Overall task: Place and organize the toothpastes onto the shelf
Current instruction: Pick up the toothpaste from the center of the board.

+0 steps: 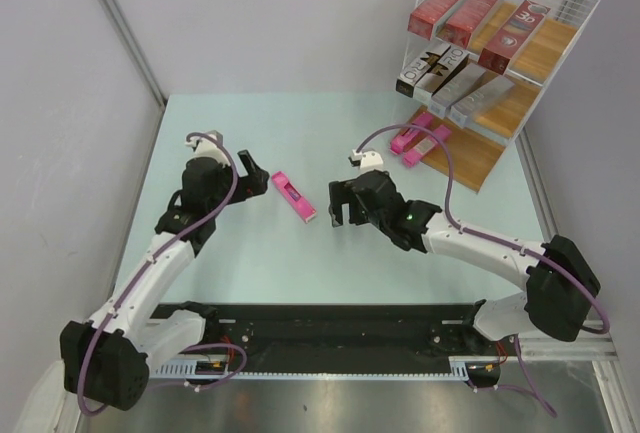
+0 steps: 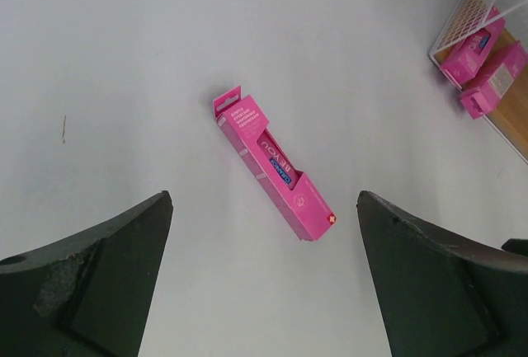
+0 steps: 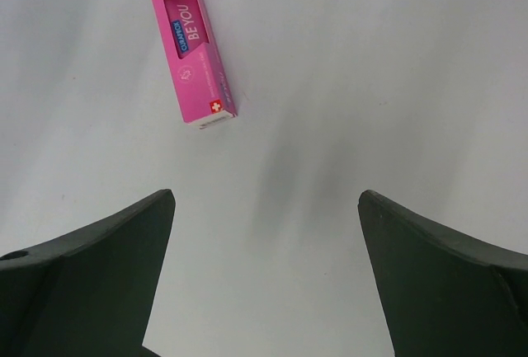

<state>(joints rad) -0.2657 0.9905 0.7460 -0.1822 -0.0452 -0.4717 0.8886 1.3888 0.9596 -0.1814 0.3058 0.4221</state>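
Pink toothpaste point(image 3: 188, 39), upper end offscreen

the pink carton point(image 3: 190, 44) is cropped by the top edge of the right wrist view.

Pale green bench point(image 1: 300, 133), plain grey walls point(image 1: 260, 13), metal corner post point(image 1: 120, 23), black rail point(image 1: 340, 328) along near edge.

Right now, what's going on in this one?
The shelf already holds three red cartons on top, black-and-white and silver-grey cartons in the middle and two pink cartons on the bottom board. One last pink carton lies flat on the table between the arms. The left hand and the right hand are open and empty, either side of it, neither touching it.
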